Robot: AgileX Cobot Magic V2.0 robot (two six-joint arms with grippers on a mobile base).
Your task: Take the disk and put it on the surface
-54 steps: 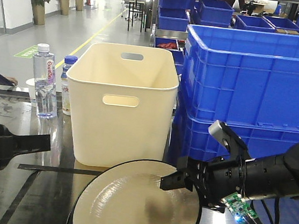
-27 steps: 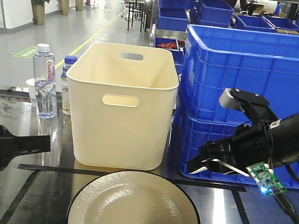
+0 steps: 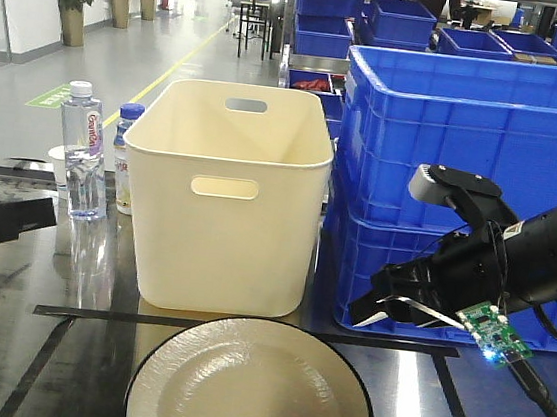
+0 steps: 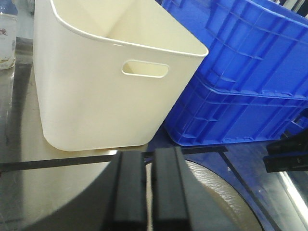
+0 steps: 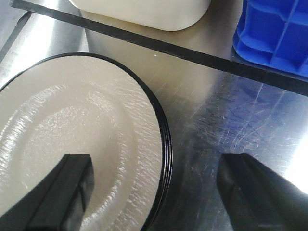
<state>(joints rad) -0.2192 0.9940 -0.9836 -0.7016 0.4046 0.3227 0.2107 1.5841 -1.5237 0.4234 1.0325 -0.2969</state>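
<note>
The disk is a beige plate with a black rim [image 3: 253,387], lying flat on the glossy metal tabletop [image 3: 80,357], just in front of a black tape line [image 3: 85,314]. My right gripper [image 3: 375,300] hangs open above and to the right of the plate. In the right wrist view its fingers straddle the plate's right rim [image 5: 161,139] from above, one over the plate [image 5: 72,134] and one over bare tabletop [image 5: 216,110], without touching. My left gripper [image 3: 11,216] is at the far left, above the table. Its jaws [image 4: 148,187] are shut on nothing, with the plate [image 4: 216,190] partly behind them.
A cream plastic bin [image 3: 224,202] stands right behind the plate. Stacked blue crates [image 3: 464,169] fill the back right. Two water bottles [image 3: 84,151] stand at the back left. A small circuit board with a blue light [image 3: 490,338] hangs from the right arm.
The right gripper lifted off the plate and drew back up to the right, then stayed still. The left arm has since risen and shifted left.
</note>
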